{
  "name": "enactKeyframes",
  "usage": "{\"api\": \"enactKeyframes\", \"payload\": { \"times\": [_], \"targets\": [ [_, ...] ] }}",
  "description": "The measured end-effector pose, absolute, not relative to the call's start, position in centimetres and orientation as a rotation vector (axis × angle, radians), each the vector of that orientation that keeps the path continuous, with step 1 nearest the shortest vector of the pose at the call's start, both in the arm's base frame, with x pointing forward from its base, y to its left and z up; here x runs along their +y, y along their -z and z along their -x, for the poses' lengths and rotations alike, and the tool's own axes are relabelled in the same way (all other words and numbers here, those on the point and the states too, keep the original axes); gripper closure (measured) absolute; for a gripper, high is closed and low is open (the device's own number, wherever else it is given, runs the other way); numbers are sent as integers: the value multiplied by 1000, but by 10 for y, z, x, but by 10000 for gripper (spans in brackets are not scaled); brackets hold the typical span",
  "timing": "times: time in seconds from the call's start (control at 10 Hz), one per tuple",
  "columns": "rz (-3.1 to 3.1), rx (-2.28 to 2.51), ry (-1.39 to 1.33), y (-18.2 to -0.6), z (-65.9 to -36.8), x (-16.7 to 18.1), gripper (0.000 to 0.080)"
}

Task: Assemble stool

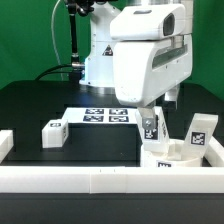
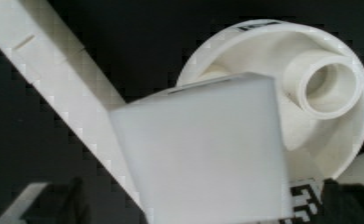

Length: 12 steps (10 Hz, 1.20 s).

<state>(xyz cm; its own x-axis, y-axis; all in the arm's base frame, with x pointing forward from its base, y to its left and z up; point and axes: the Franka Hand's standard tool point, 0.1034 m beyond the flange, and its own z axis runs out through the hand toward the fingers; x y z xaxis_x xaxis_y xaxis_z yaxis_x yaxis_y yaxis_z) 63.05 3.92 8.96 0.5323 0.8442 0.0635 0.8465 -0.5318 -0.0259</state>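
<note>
The round white seat (image 1: 168,157) lies by the front rail, and in the wrist view (image 2: 250,60) a raised round socket (image 2: 326,85) shows on it. My gripper (image 1: 150,116) is shut on a white block leg (image 1: 151,127) with a tag and holds it upright just over the seat's near-left part. In the wrist view this leg (image 2: 205,140) fills the middle, running out from my gripper (image 2: 188,212). A second leg (image 1: 201,132) stands tilted to the exterior view's right of the seat. A third leg (image 1: 52,132) lies at the exterior view's left.
The marker board (image 1: 105,116) lies flat behind the seat. A long white rail (image 1: 100,181) runs along the front, and another rail piece (image 1: 5,146) sits at the exterior view's left. A rail (image 2: 51,80) also crosses the wrist view beside the seat.
</note>
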Motion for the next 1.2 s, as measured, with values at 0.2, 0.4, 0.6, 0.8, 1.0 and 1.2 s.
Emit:
{"api": "enactKeyframes", "payload": {
  "times": [0.2, 0.4, 0.6, 0.8, 1.0, 1.2],
  "targets": [
    [2703, -1491, 65, -89, -630, 39, 163],
    [2702, -1491, 61, -88, -629, 39, 345],
    [2699, -1497, 62, -87, -629, 39, 463],
    [2729, -1439, 62, -88, -630, 38, 462],
    [2768, -1361, 59, -88, -630, 38, 462],
    [2876, -1103, 51, -87, -629, 38, 462]
  ]
}}
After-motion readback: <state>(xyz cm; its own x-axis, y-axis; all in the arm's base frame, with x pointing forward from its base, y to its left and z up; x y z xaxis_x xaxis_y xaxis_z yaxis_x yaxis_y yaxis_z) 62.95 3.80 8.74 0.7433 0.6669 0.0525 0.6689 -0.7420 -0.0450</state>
